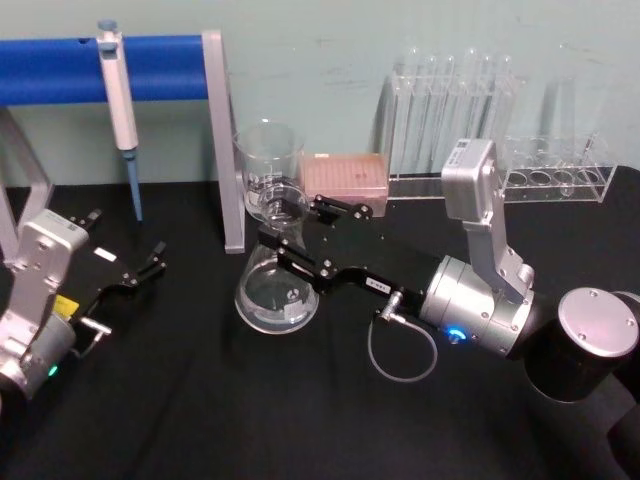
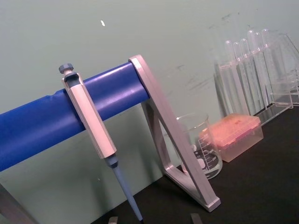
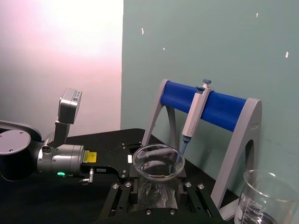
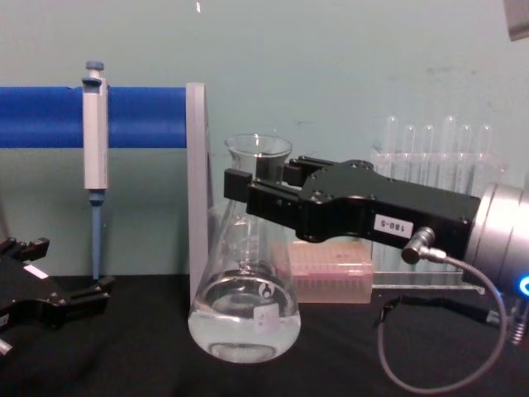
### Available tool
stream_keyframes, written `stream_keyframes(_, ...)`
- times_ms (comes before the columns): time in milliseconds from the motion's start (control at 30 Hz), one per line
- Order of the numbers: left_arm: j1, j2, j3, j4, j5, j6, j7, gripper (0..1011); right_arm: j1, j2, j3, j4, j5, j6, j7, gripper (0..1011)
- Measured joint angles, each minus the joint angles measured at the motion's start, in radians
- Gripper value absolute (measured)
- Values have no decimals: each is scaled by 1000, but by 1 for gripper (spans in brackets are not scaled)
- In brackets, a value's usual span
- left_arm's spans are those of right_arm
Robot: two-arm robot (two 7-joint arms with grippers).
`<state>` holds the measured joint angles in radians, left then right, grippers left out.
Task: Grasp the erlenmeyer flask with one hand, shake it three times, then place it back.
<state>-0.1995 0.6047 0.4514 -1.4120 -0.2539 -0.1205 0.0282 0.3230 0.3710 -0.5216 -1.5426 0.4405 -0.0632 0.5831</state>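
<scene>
The erlenmeyer flask point(image 1: 276, 292) is clear glass with a little liquid in its wide base point(image 4: 244, 327). My right gripper point(image 1: 287, 232), the black hand with a white label and grey cable, is shut on its narrow neck just under the flared rim point(image 4: 258, 147). In the right wrist view the rim point(image 3: 158, 161) sits between the two fingers point(image 3: 190, 187). The flask leans slightly, and I cannot tell whether its base touches the black table. My left gripper point(image 1: 125, 242) point(image 4: 62, 269) rests open at the left, away from the flask.
A glass beaker point(image 1: 268, 165) stands right behind the flask, beside the grey leg of the blue rack point(image 1: 222, 140) holding a pipette point(image 1: 120, 110). A pink tip box point(image 1: 345, 177) and a clear test tube rack point(image 1: 450, 120) line the back wall.
</scene>
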Motion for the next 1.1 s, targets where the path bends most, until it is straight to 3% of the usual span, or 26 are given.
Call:
stream_keyframes(300, 0, 0, 0, 0, 0, 0, 0, 1001, -2, 9, 1, -5, 2, -5, -22, 456)
stream_keyframes(500, 0, 0, 0, 0, 0, 0, 0, 1000, -23, 30, 30, -27, -1, -8, -57, 456)
stream_keyframes(767, 0, 0, 0, 0, 0, 0, 0, 1001, -89, 81, 108, -84, -16, -3, -132, 456)
stream_keyframes(1100, 0, 0, 0, 0, 0, 0, 0, 1001, -203, 138, 235, -167, -38, 16, -228, 456)
